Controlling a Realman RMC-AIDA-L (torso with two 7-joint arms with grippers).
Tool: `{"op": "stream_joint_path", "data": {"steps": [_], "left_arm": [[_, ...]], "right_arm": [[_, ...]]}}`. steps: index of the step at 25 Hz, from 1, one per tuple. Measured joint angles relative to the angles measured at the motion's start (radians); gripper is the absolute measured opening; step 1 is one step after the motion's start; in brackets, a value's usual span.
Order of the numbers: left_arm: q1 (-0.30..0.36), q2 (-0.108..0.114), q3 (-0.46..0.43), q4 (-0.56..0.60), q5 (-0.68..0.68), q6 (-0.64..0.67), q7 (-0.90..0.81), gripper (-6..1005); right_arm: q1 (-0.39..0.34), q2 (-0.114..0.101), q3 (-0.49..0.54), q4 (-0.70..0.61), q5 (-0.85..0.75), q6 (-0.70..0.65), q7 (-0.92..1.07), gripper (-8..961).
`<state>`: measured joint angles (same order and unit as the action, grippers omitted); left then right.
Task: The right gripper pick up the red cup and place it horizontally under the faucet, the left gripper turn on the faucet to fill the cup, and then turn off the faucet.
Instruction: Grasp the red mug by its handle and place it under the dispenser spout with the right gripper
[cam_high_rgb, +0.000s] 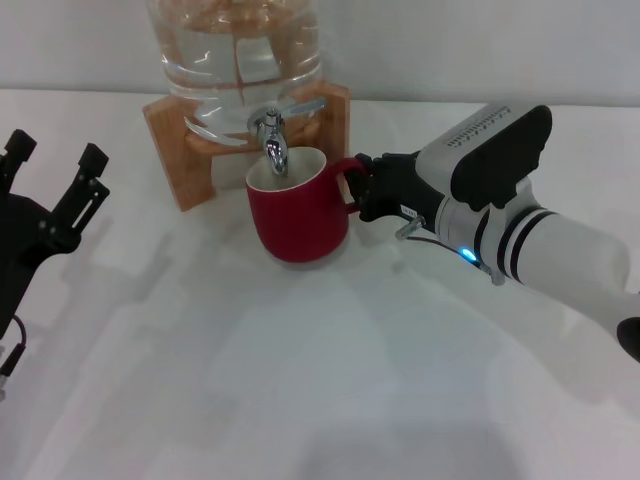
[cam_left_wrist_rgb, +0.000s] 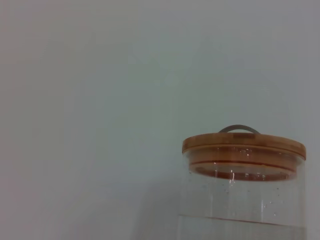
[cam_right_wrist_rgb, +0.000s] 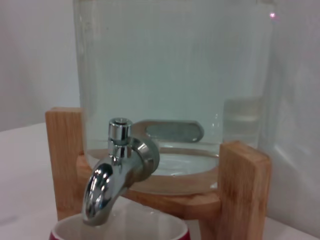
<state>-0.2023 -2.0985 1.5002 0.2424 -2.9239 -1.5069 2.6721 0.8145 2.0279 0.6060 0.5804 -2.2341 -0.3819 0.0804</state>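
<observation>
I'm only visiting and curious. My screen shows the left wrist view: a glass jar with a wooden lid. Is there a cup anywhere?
Observer: Yes, the red cup stands upright, directly under the faucet.
Operator: Is anything holding it?
Observer: The right end effector is closed on its handle.
Operator: And the arm I'm looking from?
Observer: The left end effector hangs open off to the left, apart from the faucet.
</observation>
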Motion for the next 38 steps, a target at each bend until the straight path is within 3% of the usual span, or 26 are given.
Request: {"op": "stream_joint_path", "data": {"steps": [38], "left_arm": [[-0.006, 0.000, 0.000, -0.002, -0.003, 0.011, 0.000, 875]], "right_arm": [[0.018, 0.000, -0.047, -0.007, -0.015, -0.004, -0.003, 148]]}}
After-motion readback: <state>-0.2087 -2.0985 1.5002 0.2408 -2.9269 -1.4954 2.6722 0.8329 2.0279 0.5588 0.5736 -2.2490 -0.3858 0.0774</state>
